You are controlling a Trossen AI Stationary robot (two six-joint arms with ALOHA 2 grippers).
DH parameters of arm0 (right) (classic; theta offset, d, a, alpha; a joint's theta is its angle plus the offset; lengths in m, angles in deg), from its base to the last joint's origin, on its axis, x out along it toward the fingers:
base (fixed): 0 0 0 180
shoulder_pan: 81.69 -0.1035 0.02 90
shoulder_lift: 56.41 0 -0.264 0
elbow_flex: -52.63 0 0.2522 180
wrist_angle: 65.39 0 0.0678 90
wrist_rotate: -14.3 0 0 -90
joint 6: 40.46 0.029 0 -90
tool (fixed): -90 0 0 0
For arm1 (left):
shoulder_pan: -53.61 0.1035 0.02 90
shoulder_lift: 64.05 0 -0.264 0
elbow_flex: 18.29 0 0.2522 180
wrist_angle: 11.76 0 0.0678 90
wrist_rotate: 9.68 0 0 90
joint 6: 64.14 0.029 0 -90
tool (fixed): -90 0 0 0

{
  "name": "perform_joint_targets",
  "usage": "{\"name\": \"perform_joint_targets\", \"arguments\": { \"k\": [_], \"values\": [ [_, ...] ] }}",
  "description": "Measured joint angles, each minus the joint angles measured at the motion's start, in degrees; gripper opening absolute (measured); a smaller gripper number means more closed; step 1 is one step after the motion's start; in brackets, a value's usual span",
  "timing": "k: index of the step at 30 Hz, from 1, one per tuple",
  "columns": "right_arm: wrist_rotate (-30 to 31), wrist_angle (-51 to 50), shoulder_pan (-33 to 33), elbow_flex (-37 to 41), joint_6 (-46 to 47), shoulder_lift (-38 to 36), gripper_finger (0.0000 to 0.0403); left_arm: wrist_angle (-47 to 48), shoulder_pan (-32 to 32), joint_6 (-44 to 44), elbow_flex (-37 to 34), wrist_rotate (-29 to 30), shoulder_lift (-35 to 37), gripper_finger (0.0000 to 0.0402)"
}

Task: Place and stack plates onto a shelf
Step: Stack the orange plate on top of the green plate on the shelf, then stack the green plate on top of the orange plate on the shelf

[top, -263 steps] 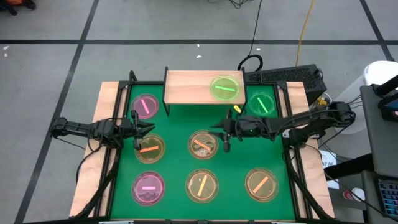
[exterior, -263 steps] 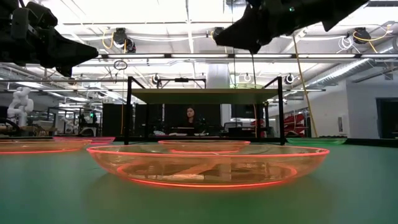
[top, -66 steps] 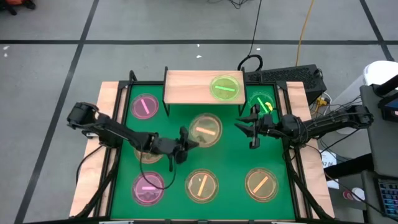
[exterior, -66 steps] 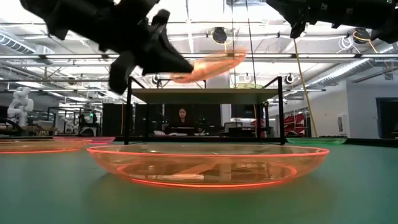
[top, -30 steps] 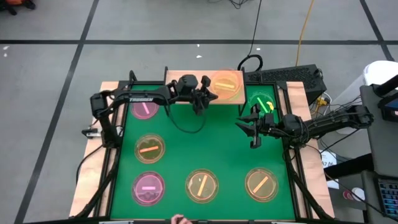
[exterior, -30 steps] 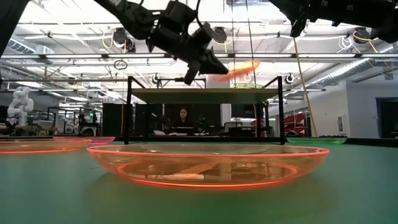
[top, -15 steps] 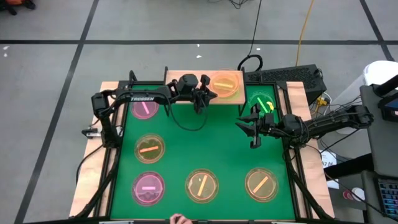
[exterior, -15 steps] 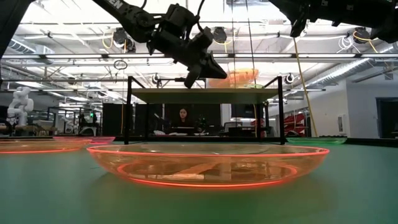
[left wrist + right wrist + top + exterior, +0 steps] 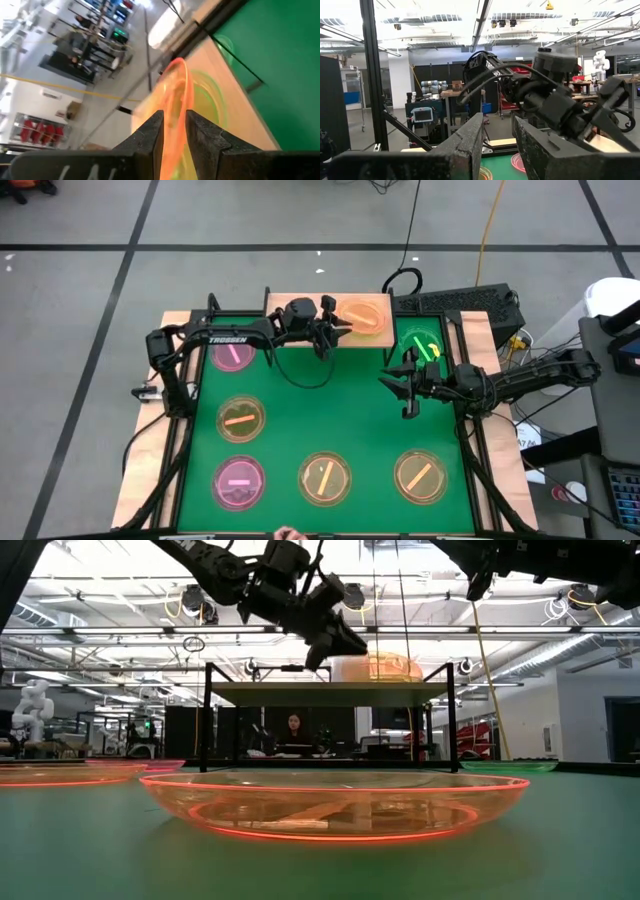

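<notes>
Left dark six-joint arm: base at the table's left edge, left of frame centre in the high view, reaching right along the upper part of the frame. Its left two-finger gripper (image 9: 333, 332) sits just above centre, fingers (image 9: 150, 135) parted around a thin amber rim. In the low view it hangs at upper centre (image 9: 340, 643), angled down to the right.

Right dark arm: enters from the right edge, bent mid-frame. Right two-finger gripper (image 9: 399, 384) points left, right of centre, fingers (image 9: 465, 137) parted.

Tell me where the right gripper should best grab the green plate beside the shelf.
Probably the green plate's thin raised rim, coming from above with one finger inside and one outside. It lies flat on the mat, so only its edge offers a hold. The right gripper hovers nearby.
</notes>
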Motion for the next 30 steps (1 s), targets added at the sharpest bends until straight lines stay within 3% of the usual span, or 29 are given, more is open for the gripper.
{"name": "perform_joint_targets", "arguments": {
  "k": [13, 21, 25, 30],
  "values": [
    [0.00, -0.43, 0.00, 0.02, 1.25, 0.00, 0.0093, 1.93, -1.27, -0.16, 0.00, 1.51, 1.11, 0.0088],
    [0.00, -1.20, 0.00, 0.03, 1.21, 0.02, 0.0093, 11.84, -3.73, -1.88, 0.00, 6.67, 10.26, 0.0088],
    [0.06, -1.48, 0.00, 0.04, 1.14, 0.02, 0.0093, 20.38, -4.75, -6.88, -0.03, 6.78, 16.86, 0.0088],
    [0.13, -1.73, 0.00, 0.04, 1.11, 0.02, 0.0093, 31.24, -5.03, -22.13, -0.02, 8.77, 23.89, 0.0088]
  ]
}}
